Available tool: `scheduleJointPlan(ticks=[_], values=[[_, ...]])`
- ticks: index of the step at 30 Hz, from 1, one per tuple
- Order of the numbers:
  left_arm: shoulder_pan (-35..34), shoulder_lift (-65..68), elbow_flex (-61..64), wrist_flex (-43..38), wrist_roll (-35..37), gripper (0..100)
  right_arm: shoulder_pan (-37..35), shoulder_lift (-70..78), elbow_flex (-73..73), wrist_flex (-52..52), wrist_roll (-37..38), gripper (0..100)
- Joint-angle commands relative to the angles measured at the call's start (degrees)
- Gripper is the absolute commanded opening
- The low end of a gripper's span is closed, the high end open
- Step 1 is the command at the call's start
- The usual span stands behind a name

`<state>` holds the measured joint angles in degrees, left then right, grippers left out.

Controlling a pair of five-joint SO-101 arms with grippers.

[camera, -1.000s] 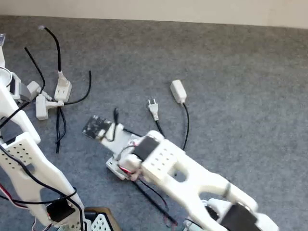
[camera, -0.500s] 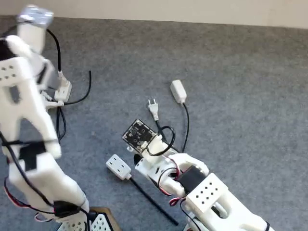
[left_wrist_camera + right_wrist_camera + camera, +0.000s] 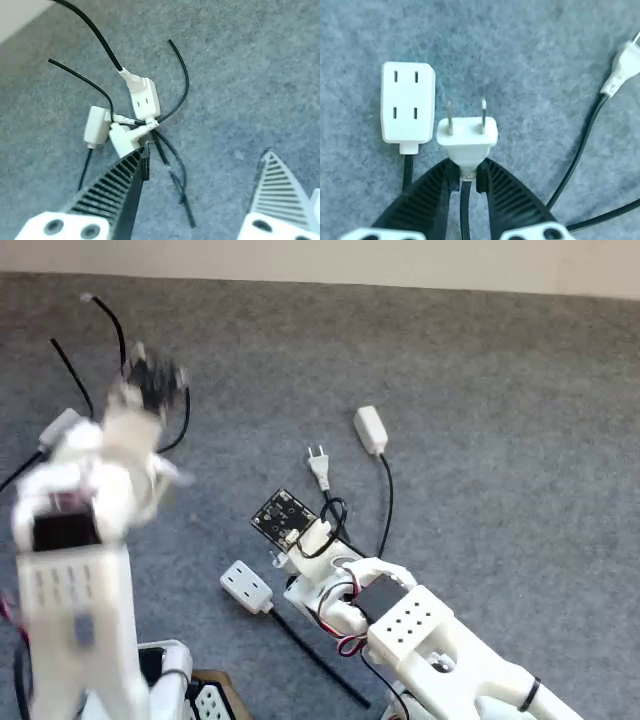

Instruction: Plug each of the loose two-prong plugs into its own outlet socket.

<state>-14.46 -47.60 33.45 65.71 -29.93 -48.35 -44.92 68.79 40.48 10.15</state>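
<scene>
Right jaws clamp the plug (image 3: 467,137) by its tail, prongs straight ahead; left jaws apart.

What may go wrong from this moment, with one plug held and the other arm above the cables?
1. The right gripper pinches the plug only at its narrow cord end, so it may twist or slip under pressure.
2. The prongs lie beside the outlet socket, whose slots do not face them; the loose socket may slide when pushed.
3. The open left gripper hangs over crossed cables and may snag one.
</scene>
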Motion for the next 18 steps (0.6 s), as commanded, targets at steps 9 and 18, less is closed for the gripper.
scheduleJointPlan(ticks=[9,18], values=[[11.0,-51.0,34.0,-1.8,11.8,36,-5.4,5.2,-3.7,-7.5,-6.1,0.6],[16.6,-52.8,42.3,-1.5,17.4,36,-8.6,4.9,-5.2,-6.2,-6.1,0.6]])
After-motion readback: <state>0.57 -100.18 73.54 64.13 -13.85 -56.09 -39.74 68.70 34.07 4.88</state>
